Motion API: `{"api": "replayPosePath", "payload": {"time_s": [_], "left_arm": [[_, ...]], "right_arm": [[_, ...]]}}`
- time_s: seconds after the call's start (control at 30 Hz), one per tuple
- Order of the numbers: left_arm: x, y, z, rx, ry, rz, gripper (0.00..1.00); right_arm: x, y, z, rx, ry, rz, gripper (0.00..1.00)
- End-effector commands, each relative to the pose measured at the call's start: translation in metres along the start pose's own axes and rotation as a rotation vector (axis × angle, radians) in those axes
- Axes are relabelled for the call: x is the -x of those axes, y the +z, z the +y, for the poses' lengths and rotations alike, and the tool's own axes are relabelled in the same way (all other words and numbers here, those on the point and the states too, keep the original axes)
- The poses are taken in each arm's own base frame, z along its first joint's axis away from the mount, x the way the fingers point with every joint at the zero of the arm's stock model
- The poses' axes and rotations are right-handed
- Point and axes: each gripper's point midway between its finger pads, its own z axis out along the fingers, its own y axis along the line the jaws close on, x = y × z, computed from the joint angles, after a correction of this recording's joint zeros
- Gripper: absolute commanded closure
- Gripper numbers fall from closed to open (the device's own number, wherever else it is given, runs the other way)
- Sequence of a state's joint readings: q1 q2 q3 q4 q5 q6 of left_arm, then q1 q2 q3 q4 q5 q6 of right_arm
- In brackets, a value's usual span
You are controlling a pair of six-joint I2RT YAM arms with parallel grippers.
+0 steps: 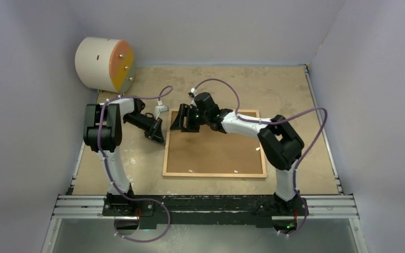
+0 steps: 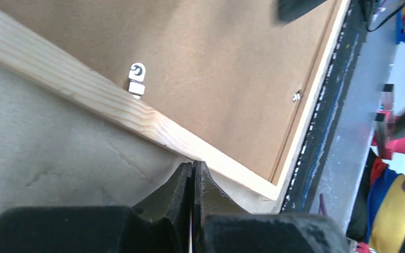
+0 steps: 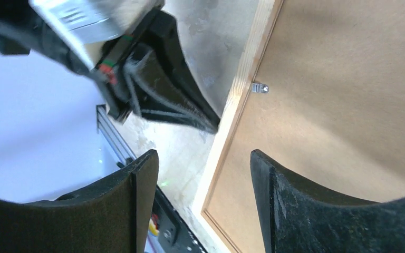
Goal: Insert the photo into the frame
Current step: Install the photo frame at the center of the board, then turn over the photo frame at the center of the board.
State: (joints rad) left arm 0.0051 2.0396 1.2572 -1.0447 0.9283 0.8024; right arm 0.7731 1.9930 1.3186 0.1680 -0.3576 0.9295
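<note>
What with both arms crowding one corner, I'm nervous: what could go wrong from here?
1. The shut left gripper sits at the frame's left rail, with the open right gripper close beside it over the same corner; they could collide.
2. The backing sheet lies in the frame with metal tabs at its edge; a push from the shut tips may slide the frame rather than lift anything.
3. The photo is not in view.

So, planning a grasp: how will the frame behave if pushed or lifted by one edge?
The frame lies flat, so it probably slides rather than tips when pushed; its wood looks rigid. Lifted by one edge, it would likely tilt, being wide and thin.
</note>
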Motion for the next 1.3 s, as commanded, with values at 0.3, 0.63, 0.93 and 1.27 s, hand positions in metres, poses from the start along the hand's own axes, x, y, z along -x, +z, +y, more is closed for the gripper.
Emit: {"api": "replayPosePath", "payload": {"time_s": [0.3, 0.63, 0.93, 1.27], "left_arm": [[0.039, -0.063, -0.015, 0.214, 0.264, -0.052, 0.46], [0.041, -0.092, -0.053, 0.347, 0.357, -0.095, 0.28], [0.050, -0.103, -0.088, 0.403, 0.497, -0.213, 0.11], [0.051, -0.103, -0.090, 0.424, 0.567, -0.243, 0.08]], "right_arm": [[-0.091, -0.117, -0.054, -0.256, -0.702, 0.175, 0.32], [-0.151, -0.118, -0.066, -0.223, -1.005, 0.315, 0.31], [-0.173, -0.097, -0.080, -0.289, -1.202, 0.417, 0.33], [-0.176, -0.089, -0.087, -0.362, -1.272, 0.420, 0.77]]}}
